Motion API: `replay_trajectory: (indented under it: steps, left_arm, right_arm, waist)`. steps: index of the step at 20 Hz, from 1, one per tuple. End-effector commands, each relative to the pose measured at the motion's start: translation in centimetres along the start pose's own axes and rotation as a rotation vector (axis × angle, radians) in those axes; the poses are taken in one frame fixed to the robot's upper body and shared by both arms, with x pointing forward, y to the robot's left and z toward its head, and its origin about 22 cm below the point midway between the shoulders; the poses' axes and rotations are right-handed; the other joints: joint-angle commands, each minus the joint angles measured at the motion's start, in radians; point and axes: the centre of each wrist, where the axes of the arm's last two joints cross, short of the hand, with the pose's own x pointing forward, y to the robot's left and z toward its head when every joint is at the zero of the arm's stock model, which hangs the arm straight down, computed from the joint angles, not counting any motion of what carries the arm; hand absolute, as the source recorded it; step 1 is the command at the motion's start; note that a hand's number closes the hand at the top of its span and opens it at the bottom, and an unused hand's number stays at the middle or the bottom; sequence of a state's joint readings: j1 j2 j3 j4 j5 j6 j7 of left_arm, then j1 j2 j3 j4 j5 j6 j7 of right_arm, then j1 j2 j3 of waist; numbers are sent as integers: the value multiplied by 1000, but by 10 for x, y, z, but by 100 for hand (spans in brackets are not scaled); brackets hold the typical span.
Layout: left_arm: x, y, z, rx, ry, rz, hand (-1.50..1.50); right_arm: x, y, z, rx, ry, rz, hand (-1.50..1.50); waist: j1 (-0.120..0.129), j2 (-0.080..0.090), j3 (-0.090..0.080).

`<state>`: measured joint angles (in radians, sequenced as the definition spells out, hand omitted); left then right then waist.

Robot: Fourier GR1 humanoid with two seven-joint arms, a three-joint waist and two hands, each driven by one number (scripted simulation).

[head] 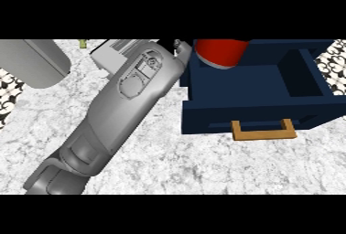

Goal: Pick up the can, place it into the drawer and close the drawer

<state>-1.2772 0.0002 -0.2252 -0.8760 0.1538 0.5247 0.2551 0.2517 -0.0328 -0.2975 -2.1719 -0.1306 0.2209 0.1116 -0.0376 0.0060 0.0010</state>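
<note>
I see the red can [222,52] at upper centre, over the open navy drawer [307,105], tilted. My left hand [181,48] sits just left of it; its grip I cannot tell.

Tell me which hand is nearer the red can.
Left. The left hand is at the can's left side, by the open drawer's left wall, and is mostly hidden. The right hand does not show in this view.
</note>
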Motion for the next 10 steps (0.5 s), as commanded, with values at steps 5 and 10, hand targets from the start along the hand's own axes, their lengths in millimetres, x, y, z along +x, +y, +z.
replay_trajectory:
  steps: [5, 10]
  left_arm:
    - [-3, -16, -13, 3, 25, -53, 150]
    - [-2, -18, -23, -2, 29, -81, 150]
  right_arm:
    - [-6, -5, 6, 13, -12, 6, -150]
    - [9, 10, 1, 7, 1, 5, -150]
  waist:
    - [-10, 1, 1]
    - [-18, 5, 0]
